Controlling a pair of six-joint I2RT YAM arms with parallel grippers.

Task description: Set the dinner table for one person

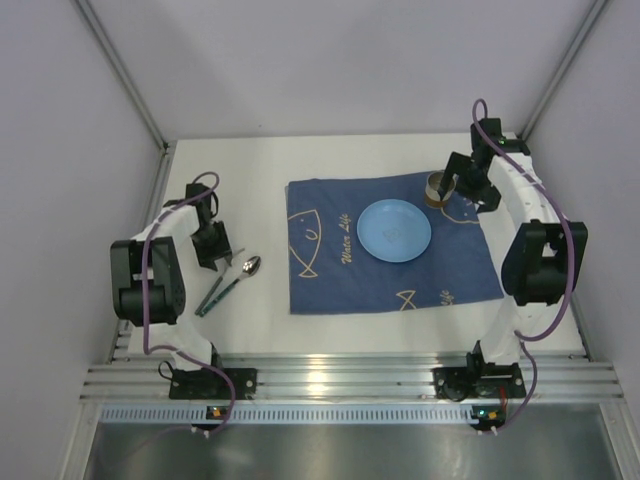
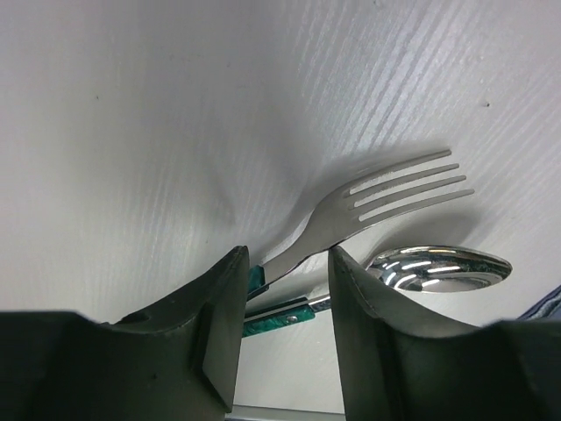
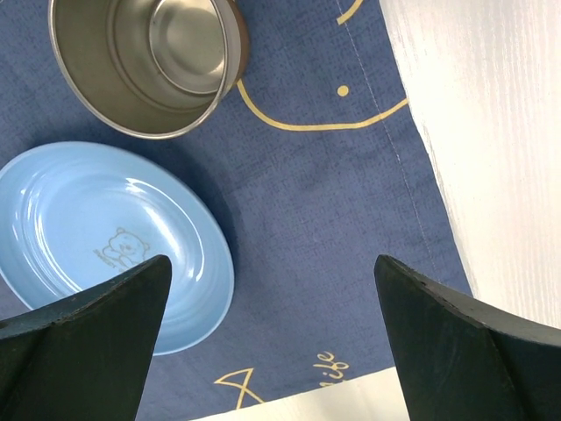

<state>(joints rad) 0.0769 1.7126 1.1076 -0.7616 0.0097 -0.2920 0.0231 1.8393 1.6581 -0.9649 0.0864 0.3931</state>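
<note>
The fish-print cloth bears a blue plate and metal cup; left of it a spoon lies on the bench.

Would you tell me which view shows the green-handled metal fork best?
Left wrist: the green-handled metal fork fills the frame, its tines distinct. Top external shows it only small; right wrist misses it.

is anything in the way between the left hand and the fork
Nothing visible. The handle of the fork lies between the open fingers of the left hand. The spoon lies close alongside, not over it.
</note>
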